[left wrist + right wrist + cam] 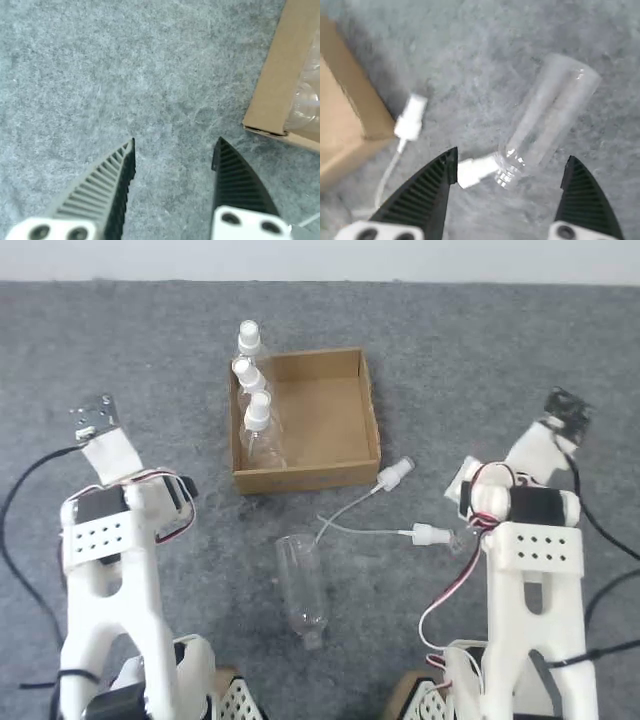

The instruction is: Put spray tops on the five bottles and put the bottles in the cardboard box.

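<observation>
Left hand: fingers spread, nothing held, above the grey carpeted desk, near a corner of the brown cardboard box.
Right hand: fingers spread, above the neck of a clear plastic bottle lying on its side; a white spray top touches that neck.
Second white spray top: beside the box corner.
Second clear uncapped bottle: lying in front of the box.
Three capped bottles: upright in a row along the box's left wall.
</observation>
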Action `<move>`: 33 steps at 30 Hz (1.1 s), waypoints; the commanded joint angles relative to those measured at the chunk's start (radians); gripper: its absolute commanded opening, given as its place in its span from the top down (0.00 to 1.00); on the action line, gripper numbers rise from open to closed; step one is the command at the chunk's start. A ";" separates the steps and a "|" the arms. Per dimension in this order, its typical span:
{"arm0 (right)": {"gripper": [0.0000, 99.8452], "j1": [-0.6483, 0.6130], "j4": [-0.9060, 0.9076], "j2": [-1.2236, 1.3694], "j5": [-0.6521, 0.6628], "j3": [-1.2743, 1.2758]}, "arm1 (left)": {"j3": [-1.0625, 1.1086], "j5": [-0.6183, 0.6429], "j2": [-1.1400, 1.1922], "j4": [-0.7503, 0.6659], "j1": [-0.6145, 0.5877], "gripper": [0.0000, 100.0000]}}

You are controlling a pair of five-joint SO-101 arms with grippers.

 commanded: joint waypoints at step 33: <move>0.74 -0.016 0.312 -0.033 1.653 -0.172 | -0.005 0.005 -0.003 -0.038 -0.003 0.76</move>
